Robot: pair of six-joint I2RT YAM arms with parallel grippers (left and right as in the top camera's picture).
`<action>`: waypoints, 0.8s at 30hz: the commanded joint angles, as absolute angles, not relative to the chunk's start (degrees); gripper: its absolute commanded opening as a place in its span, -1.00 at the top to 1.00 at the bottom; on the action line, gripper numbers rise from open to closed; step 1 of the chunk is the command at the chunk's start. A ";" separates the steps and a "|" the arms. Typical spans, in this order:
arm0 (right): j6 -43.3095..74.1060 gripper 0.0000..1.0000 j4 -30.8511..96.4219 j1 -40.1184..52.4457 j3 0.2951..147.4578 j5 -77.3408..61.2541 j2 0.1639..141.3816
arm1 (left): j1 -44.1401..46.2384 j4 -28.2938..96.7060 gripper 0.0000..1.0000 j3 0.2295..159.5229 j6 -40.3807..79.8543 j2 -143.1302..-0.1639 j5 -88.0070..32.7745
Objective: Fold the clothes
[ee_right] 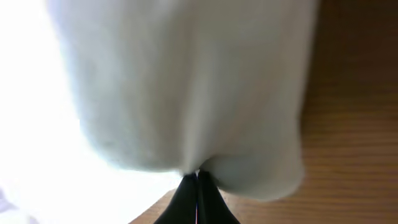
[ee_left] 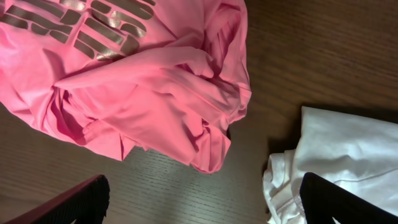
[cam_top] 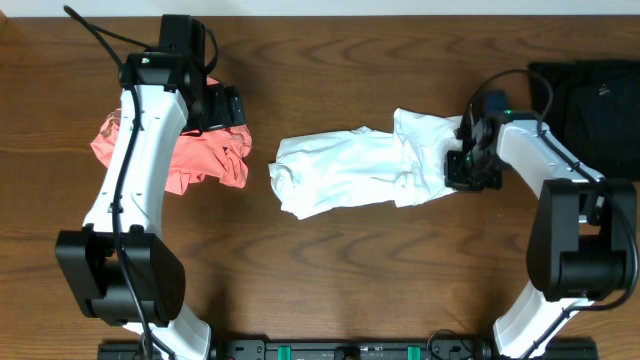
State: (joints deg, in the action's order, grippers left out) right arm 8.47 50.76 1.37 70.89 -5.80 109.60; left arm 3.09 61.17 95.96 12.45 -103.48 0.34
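Your left gripper [ee_left: 208, 202] stands spread wide and holds nothing. Its fingertips [ee_left: 74, 202] show at the lower corners of the left wrist view, with bare wood between them. It hangs over the right side of the coral-pink shirt [ee_left: 137, 93], which lies crumpled in a heap at the left of the table [cam_top: 330, 280]. Dark grey-brown print shows on the shirt's upper surface.

Your right gripper [ee_right: 198, 193] is pressed together on a fold of the white T-shirt [cam_top: 350, 170]. The right wrist view shows the cloth bunched into the closed tips, and the pinch sits at the garment's right end.

The white T-shirt lies rumpled across the middle of the table, not folded. It is apart from the pink shirt, with a strip of wood between them.

A black folded garment [cam_top: 590, 100] lies at the far right corner, beyond your right arm, touching neither shirt.
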 commanded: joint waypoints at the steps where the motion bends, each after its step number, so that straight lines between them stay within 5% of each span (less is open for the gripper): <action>1: 7.22 0.97 52.21 0.82 76.53 -6.09 103.83 | 2.92 61.69 -0.96 96.68 14.33 -102.87 -0.64; 4: 6.02 0.88 54.13 0.82 79.99 -7.03 100.44 | 2.92 61.56 -0.96 96.03 14.35 -102.87 -4.49; 9: 1.74 -0.06 54.87 1.23 82.00 -9.41 96.33 | 2.96 60.64 -0.96 92.84 16.97 -102.89 -10.81; 24: -0.54 -0.22 55.77 2.63 81.95 -9.67 95.92 | 2.96 46.72 -0.96 72.49 13.72 -102.89 -40.45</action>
State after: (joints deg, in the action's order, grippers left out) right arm 0.82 55.68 2.35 81.80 -9.23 95.79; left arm 3.09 48.23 74.76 16.19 -103.48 -32.77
